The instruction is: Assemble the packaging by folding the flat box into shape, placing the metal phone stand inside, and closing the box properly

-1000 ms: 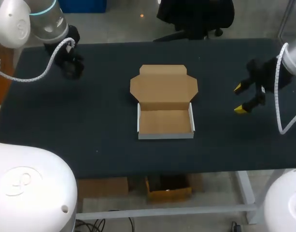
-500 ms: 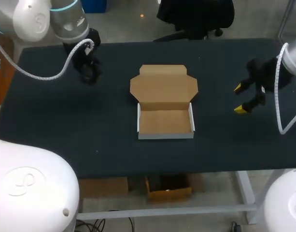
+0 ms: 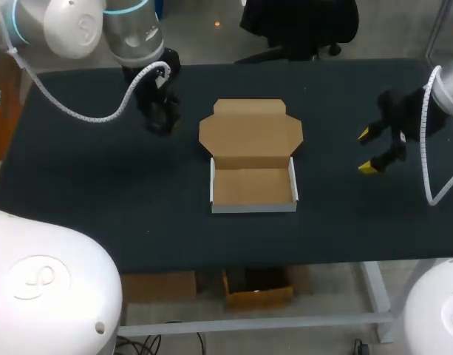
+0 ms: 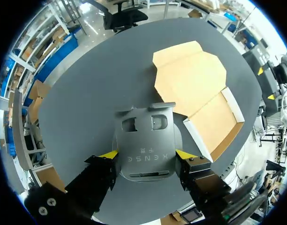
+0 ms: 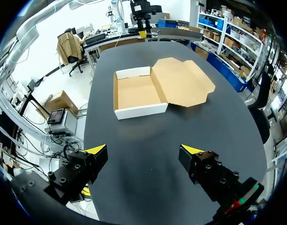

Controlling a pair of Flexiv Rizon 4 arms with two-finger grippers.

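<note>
The cardboard box (image 3: 253,185) stands folded into a shallow tray with white outer walls, its brown lid (image 3: 250,133) lying open and flat behind it. My left gripper (image 3: 159,113) hangs just left of the lid, shut on the grey metal phone stand (image 4: 145,150), which spans the gap between both yellow tips. From the left wrist, the box (image 4: 213,123) lies ahead of the gripper (image 4: 146,154) and off to one side. My right gripper (image 3: 372,151) stays open to the right of the box, nothing between its fingers. In the right wrist view the tray (image 5: 134,91) lies well ahead of the gripper (image 5: 144,150).
The black table (image 3: 100,192) carries only the box. Its front edge runs a short way below the tray.
My left arm has carried the phone stand rightward from the far left corner to just beside the box lid. The right arm and the box have not moved.
</note>
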